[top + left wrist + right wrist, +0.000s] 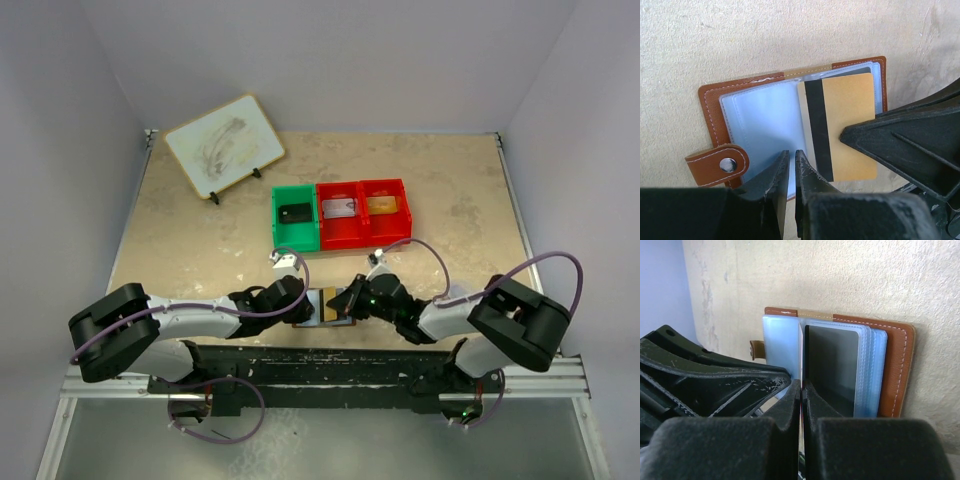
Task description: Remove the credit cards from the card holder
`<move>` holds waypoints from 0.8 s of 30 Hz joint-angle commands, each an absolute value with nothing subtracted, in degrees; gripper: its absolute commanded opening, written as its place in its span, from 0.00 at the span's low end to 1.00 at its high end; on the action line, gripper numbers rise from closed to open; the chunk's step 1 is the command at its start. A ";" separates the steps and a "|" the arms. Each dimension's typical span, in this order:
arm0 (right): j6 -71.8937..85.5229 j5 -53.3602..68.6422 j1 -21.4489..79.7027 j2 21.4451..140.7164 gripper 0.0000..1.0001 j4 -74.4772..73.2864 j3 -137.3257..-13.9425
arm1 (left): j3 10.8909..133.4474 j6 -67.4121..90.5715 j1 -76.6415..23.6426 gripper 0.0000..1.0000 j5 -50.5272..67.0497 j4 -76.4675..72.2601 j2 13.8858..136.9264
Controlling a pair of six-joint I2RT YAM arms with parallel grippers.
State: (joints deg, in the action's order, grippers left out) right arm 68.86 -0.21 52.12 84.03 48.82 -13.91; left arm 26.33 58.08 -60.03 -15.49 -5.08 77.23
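Card holder [760, 120]: open, flat on counter [740, 40], between both arms. Credit card [847, 125]: tan, black stripe, partly out of sleeve. Right gripper [801, 390]: jaws clamped on card edge. Left gripper [791, 162]: jaws nearly closed at holder's near edge.

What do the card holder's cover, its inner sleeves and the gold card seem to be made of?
The card holder cover looks like leather or imitation: matte brown, pale stitching. Its inner sleeves look like soft clear plastic, glossy and bluish. The gold card seems stiff plastic, flat with a black stripe.
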 commanded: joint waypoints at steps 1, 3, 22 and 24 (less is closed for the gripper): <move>65.83 -4.77 52.21 80.33 0.00 40.18 -17.11 | 26.25 57.19 -60.21 0.08 -17.42 0.77 77.25; 65.14 -6.10 52.28 77.61 0.00 39.72 -16.51 | 26.44 57.05 -60.25 0.08 -17.87 1.11 76.64; 56.06 -16.40 52.23 56.97 0.00 25.56 -14.12 | 30.09 55.45 -60.29 0.19 -15.54 1.06 67.65; 52.37 -16.37 52.20 54.75 0.00 24.82 -14.42 | 31.05 54.75 -60.25 0.23 -18.13 3.84 65.61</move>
State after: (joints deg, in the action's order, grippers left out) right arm 58.30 -12.47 52.12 58.70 28.05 -14.15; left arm 27.38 56.97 -60.07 -15.92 2.24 69.76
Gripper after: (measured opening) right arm 0.008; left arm 0.196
